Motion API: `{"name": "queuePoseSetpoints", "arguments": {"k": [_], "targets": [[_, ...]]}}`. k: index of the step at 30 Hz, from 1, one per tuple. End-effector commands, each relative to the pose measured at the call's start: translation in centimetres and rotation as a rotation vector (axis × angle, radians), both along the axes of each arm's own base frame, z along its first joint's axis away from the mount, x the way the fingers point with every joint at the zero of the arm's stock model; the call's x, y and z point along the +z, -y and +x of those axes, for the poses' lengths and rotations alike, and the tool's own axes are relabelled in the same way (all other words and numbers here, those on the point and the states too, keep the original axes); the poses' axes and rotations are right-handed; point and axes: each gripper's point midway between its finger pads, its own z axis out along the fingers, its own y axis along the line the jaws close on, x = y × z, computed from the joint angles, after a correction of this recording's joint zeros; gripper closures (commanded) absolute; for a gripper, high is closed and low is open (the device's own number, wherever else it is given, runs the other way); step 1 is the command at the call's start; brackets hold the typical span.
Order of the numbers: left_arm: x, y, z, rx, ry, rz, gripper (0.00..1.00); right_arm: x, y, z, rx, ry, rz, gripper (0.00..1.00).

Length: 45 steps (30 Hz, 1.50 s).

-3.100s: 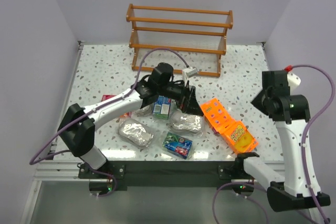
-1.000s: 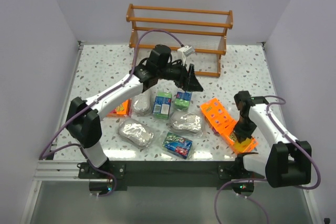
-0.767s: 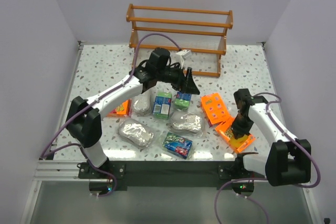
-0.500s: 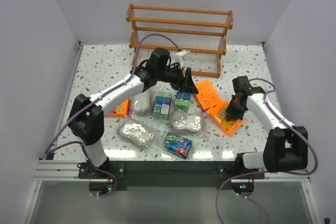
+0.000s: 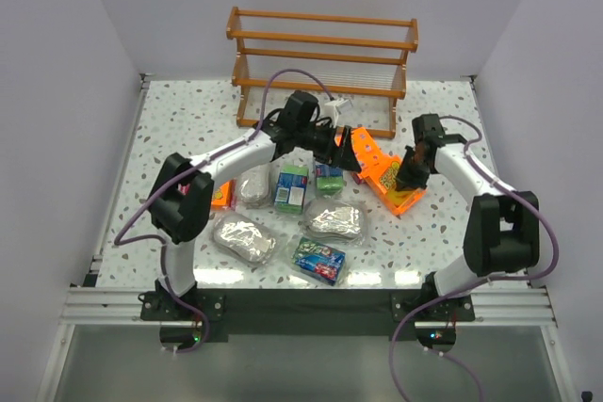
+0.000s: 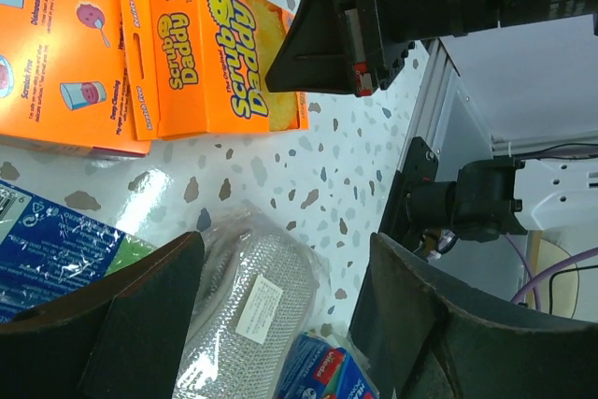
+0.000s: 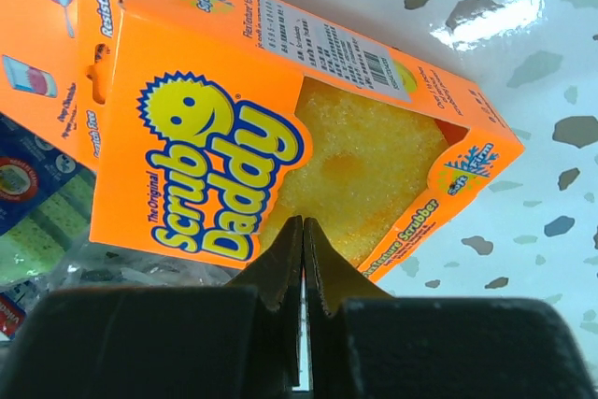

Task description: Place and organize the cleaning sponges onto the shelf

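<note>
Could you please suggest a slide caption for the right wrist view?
Right gripper, shut, pointing at an orange sponge pack on the speckled table.

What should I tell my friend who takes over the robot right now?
Left gripper: jaws open, empty, above the packs.
Right gripper: jaws shut, tips against an orange pack.
Shelf: no pack on it.
Every pack lies on the table: two orange ones between the grippers, green/blue packs and silvery packs nearer the arm bases.
Nothing placed yet; all packs must go onto the shelf, sorted.
</note>
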Motion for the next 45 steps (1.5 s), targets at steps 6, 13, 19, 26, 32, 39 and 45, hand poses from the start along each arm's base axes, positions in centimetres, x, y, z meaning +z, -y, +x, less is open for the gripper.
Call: {"name": "queuePoseSetpoints", "arguments": {"k": [6, 13, 19, 26, 32, 39, 45], "targets": [[3.9, 1.0, 0.9, -0.015, 0.043, -0.092, 0.22, 8.4, 1.1, 1.0, -0.001, 0.230, -0.050, 0.63], [4.8, 0.5, 0.1, -0.013, 0.047, -0.112, 0.22, 6.6, 5.0, -4.3, -0.157, 0.076, -0.229, 0.26], [5.5, -0.3, -0.6, -0.007, 0.057, -0.110, 0.22, 2.2, 3.7, -5.9, -0.225, 0.095, -0.122, 0.27], [5.4, -1.3, -1.2, -0.006, 0.059, -0.086, 0.21, 2.6, 3.3, -5.2, -0.278, 0.254, -0.057, 0.36], [4.9, -1.9, -1.9, -0.009, 0.059, -0.071, 0.21, 1.6, 2.6, -5.3, -0.306, 0.275, 0.005, 0.34], [4.4, -2.5, -2.4, -0.010, 0.053, -0.056, 0.21, 1.3, 2.3, -2.7, -0.355, 0.349, 0.085, 0.31], [4.6, -2.9, -2.5, -0.010, 0.061, -0.052, 0.21, 0.6, 3.2, -1.5, -0.390, 0.317, 0.085, 0.32]]}}
